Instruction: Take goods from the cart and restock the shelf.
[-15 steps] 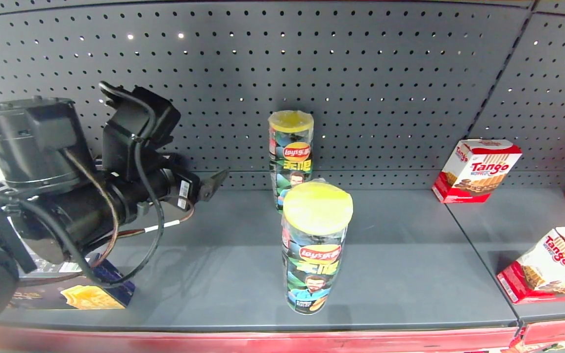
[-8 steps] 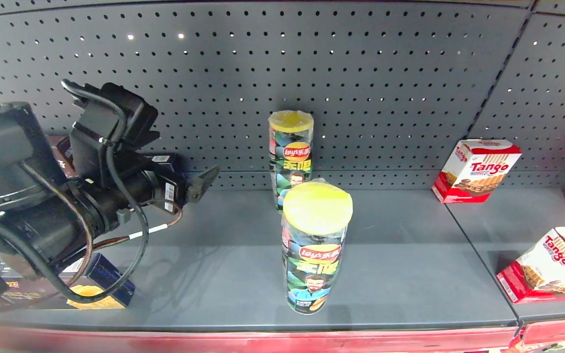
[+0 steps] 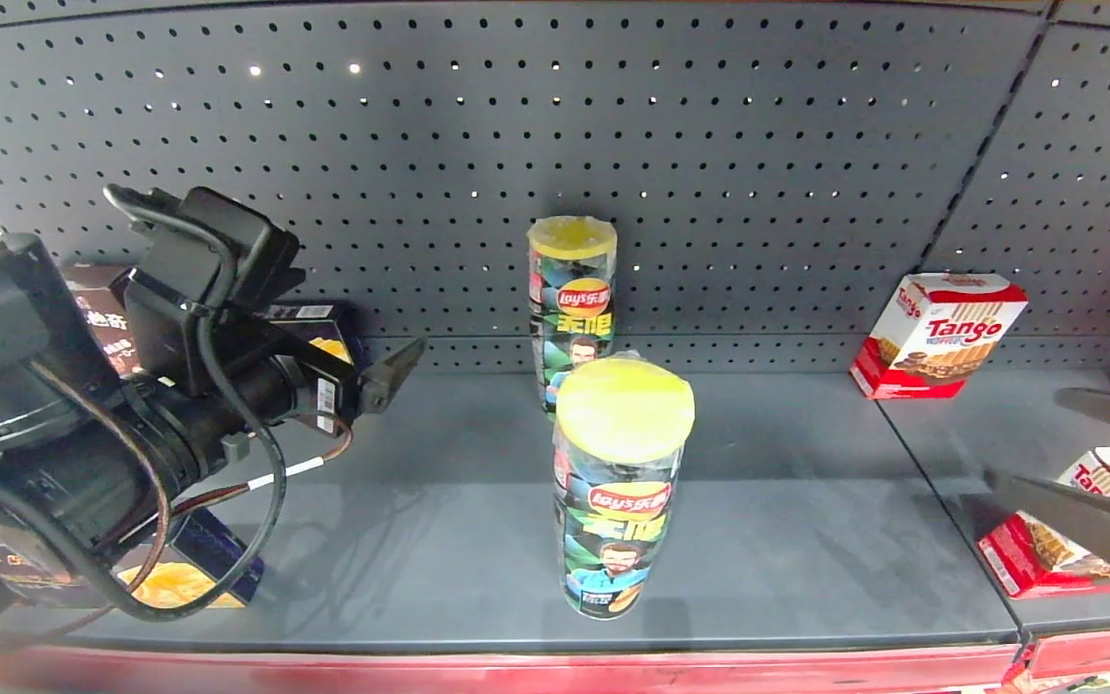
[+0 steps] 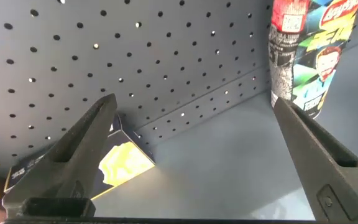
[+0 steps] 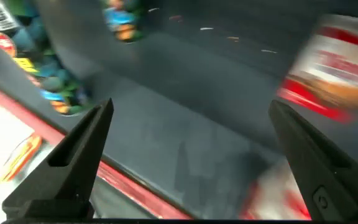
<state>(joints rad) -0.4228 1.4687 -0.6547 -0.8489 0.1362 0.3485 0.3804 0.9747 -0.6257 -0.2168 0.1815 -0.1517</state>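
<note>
Our left gripper (image 4: 191, 115) hangs over the shelf (image 3: 806, 549), fingers spread wide with nothing between them. A dark box (image 4: 122, 165) lies just beyond one finger, against the pegboard wall (image 3: 709, 145). Out past its fingertips, well apart, the rear chip can (image 3: 570, 294) and the front chip can (image 3: 621, 492) stand upright, one behind the other. Our right gripper (image 3: 1025, 434) is likewise spread and empty, just above a red wafer box (image 3: 1027, 559).
</note>
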